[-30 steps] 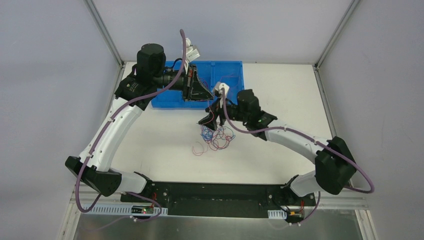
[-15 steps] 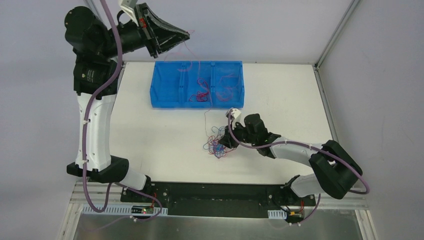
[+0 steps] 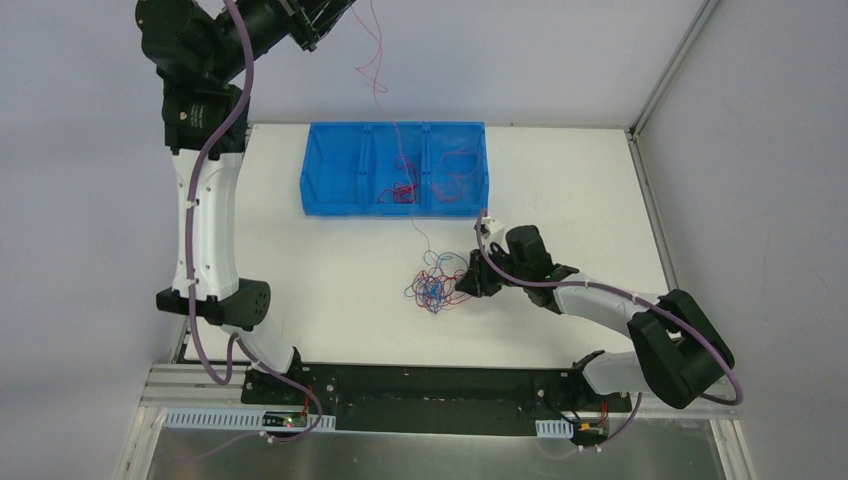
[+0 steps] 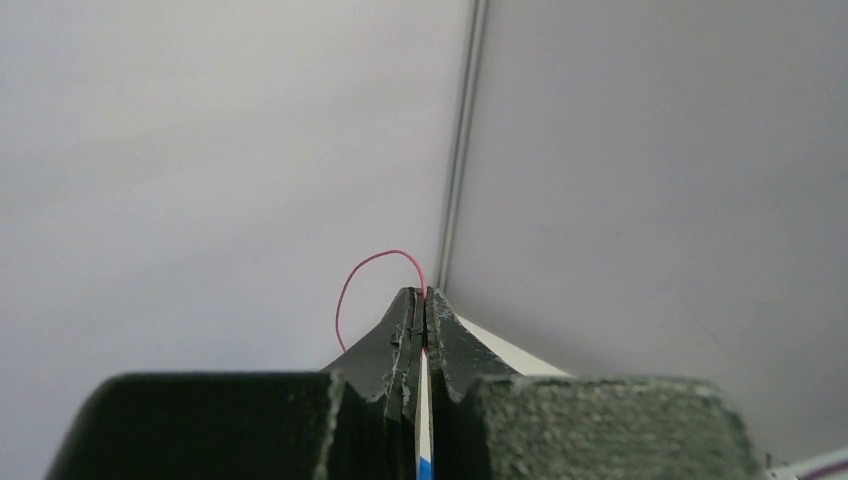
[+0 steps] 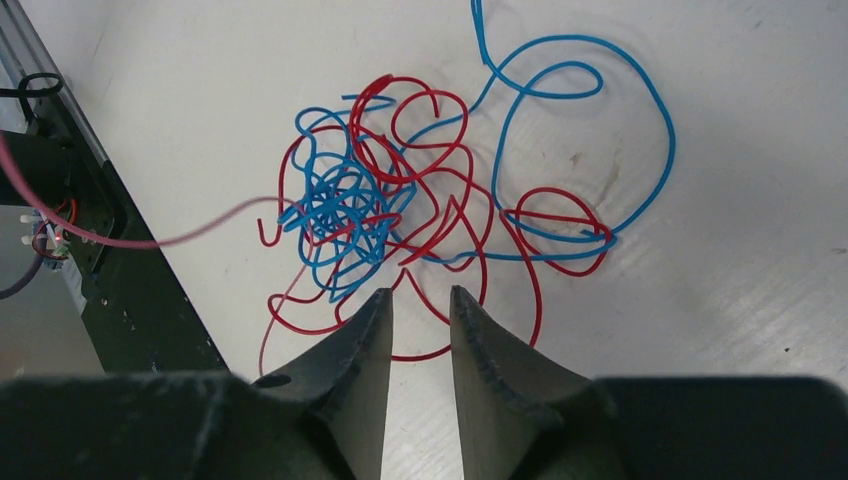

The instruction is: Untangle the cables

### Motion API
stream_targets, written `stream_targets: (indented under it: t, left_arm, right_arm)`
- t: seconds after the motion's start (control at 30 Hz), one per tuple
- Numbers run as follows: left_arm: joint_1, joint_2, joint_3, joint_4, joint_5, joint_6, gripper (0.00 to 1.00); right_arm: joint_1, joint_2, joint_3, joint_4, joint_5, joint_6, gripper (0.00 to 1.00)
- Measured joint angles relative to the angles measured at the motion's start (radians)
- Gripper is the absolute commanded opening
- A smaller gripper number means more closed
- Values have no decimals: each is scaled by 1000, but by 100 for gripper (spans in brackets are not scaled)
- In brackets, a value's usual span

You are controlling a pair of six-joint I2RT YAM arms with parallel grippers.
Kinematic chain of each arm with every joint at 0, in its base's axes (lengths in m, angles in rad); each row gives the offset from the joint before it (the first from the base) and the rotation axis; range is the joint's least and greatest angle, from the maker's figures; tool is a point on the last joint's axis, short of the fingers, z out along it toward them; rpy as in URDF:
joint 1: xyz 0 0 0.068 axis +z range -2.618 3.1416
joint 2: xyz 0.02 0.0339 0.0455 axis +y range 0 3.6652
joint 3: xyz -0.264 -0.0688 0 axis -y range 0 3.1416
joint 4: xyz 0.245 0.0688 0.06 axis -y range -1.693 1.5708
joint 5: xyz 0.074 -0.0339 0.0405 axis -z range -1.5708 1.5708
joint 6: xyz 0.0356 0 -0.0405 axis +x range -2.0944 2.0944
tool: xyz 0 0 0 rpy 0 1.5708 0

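Beyond the cables [image 3: 432, 290] sits a blue bin [image 3: 322, 190].

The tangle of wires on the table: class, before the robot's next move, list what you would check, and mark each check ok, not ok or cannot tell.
1. Left hand shut on a red wire: ok, pinched at the tips.
2. That wire free of the tangle: cannot tell; a fine strand leads from the tangle toward the bin.
3. Right hand open at the tangle's edge: ok, fingers apart.
4. Nothing pinched in the right hand: ok; a red loop only crosses the gap.
5. Tangle on the table, away from its edges: ok.
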Motion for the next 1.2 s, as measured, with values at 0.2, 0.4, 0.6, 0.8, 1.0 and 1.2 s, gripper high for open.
stream_targets:
  t: [0.2, 0.4, 0.6, 0.8, 1.0, 1.2]
  left_arm:
    - [-2, 122, 118, 56, -109, -6, 0]
    - [-11, 147, 137, 136, -217, -5, 0]
    - [-53, 130, 102, 186, -227, -1, 0]
    - [-74, 121, 65, 187, -227, 7, 0]
    - [-74, 112, 50, 186, -227, 25, 0]
    - [-74, 6, -132, 185, -227, 63, 0]
  right_arm:
    - [-23, -14, -19, -77, -35, -1, 0]
    - [-28, -25, -23, -137, -89, 3, 54]
    - [-44, -39, 117, -198, -110, 31, 79]
    - [-16, -22, 326, -106, -119, 49, 56]
    - [31, 72, 418, -100, -121, 45, 0]
    - [32, 63, 640, -207, -131, 163, 0]
